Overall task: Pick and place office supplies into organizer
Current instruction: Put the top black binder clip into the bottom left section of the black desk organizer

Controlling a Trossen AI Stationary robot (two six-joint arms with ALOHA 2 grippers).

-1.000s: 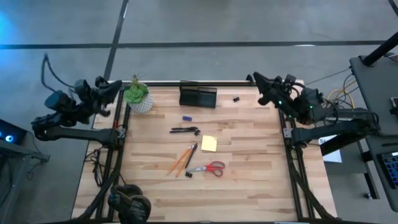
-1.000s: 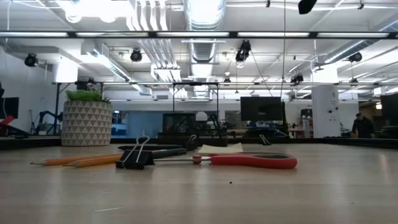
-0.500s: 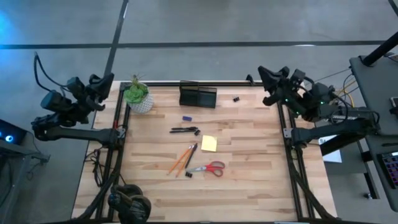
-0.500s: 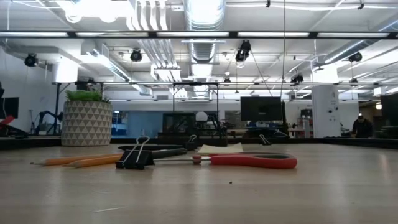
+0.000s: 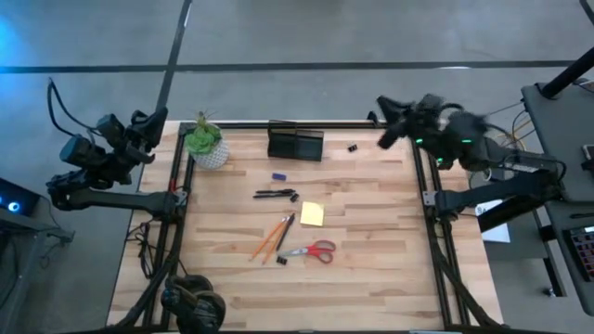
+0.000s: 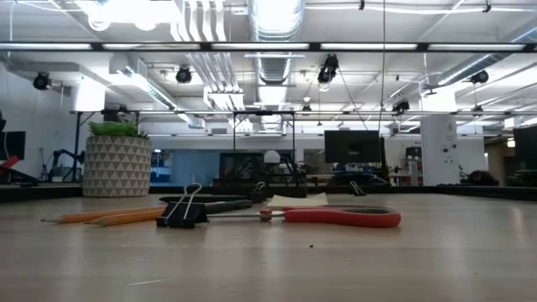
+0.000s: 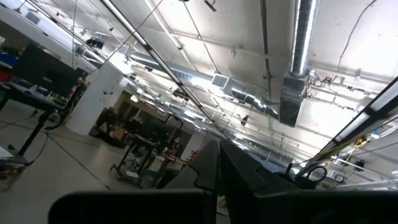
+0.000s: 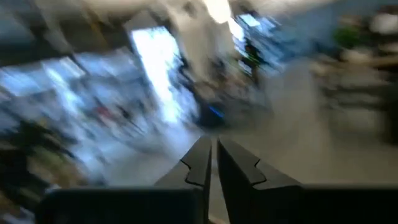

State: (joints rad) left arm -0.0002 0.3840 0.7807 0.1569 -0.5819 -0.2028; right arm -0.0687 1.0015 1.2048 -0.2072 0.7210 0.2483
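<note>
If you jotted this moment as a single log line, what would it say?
left gripper: shut, empty, off table's left edge | right gripper: nearly shut, empty, at far right corner | organizer: far edge | scissors, pencils: on table

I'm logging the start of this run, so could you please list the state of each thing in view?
Black desk organizer: upright, no supplies visibly inside.
Red-handled scissors: flat, closed.
Yellow sticky-note pad: flat on table.
Left gripper: shut, empty, off the table's left edge.
Right gripper: nearly shut, empty, at the far right corner.

The organizer stands at the counter's far edge, the plant to its left. Pens, sticky-note pad, pencils and scissors lie mid-counter.
</note>
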